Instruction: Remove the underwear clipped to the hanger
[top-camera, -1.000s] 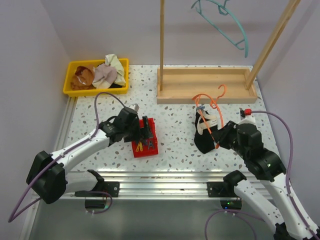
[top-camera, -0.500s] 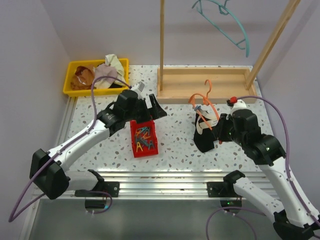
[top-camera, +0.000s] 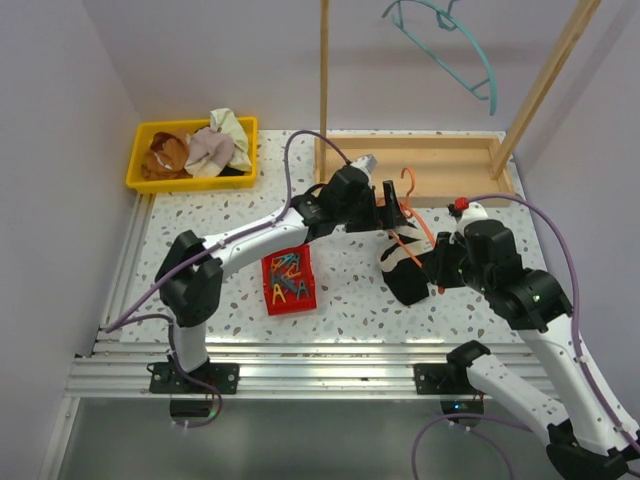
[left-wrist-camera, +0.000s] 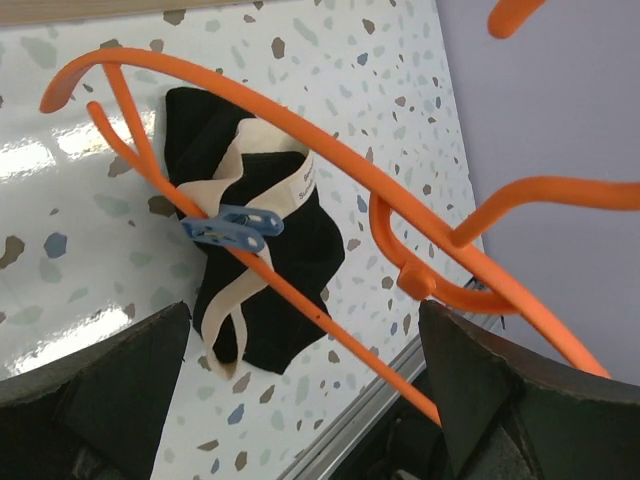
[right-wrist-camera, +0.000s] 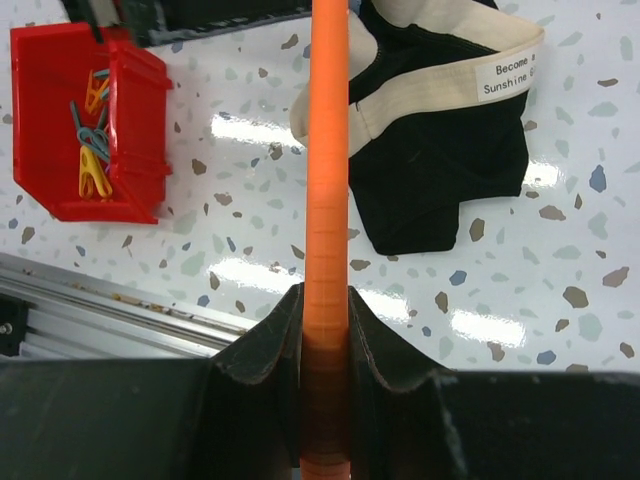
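Logged black underwear (top-camera: 405, 287) hanging above speckled table (top-camera: 350, 300), right of centre, on the near side of wooden rack base (top-camera: 410, 190). Seen pinned by its cream band to the lower bar of orange hanger (left-wrist-camera: 330, 130) with one blue peg (left-wrist-camera: 232, 228). Read part of white label (right-wrist-camera: 510, 75) on the band: "Become a Sunshine", rest cut off.

Found the hanger tilted above the garment, hook end raised toward the rack. Noted right gripper (right-wrist-camera: 325, 312) clamped tight on the hanger's bar, both fingers pressed to the orange plastic, just beside the garment's right edge. Noted left gripper (left-wrist-camera: 305, 320) spread wide, holding nothing, poised over hanger and peg with one finger to either side; cannot tell from the overhead view whether touching the hanger.

Spotted rust-brown underwear (top-camera: 165, 152) well apart, inside yellow bin (top-camera: 133, 165) at the far left corner, touching pale cloth bundle (top-camera: 210, 148). Recorded red bin (top-camera: 265, 285) of coloured pegs between the two arms, near the left forearm. Recorded teal hanger (top-camera: 450, 45) up on the rack's rail.
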